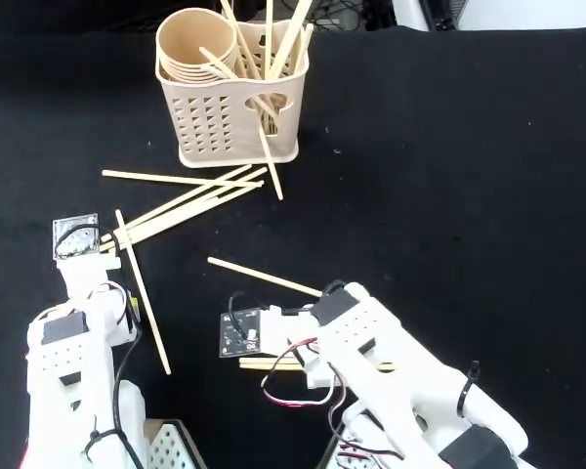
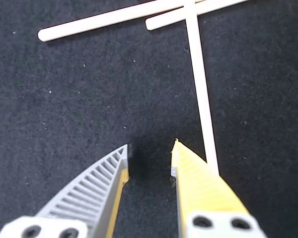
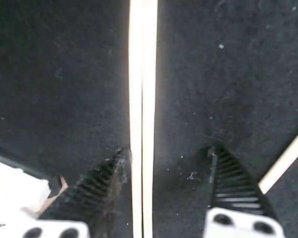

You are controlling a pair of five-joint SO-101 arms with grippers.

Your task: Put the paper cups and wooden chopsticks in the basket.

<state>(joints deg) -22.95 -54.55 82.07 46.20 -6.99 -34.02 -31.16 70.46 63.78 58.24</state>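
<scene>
Basket: the cream basket (image 1: 230, 122) stands upright at the far side of the black tabletop (image 1: 469, 195).
Paper cups: a nested stack of paper cups (image 1: 190, 49) is already in, sitting in the basket's left half as the high view shows it.
Sticks in the basket: several standing chopsticks (image 1: 273, 39) poke out of the other half. One slanting stick (image 1: 271, 166) runs from the front wall down to the cloth.
Loose sticks: a fan of chopsticks (image 1: 190, 195) lies just in front of the basket. A stray chopstick (image 1: 264, 277) lies near the right arm.
Left gripper: the left gripper (image 2: 150, 148) is low over the cloth, fingers spread, nothing between them. A long chopstick (image 1: 142, 293) runs just beside its yellow finger.
Right gripper: the right gripper (image 3: 169, 151) is spread wide, straddling a pair of chopsticks (image 3: 142, 74). The pair lies flat, side by side, close to one finger and not clamped.
</scene>
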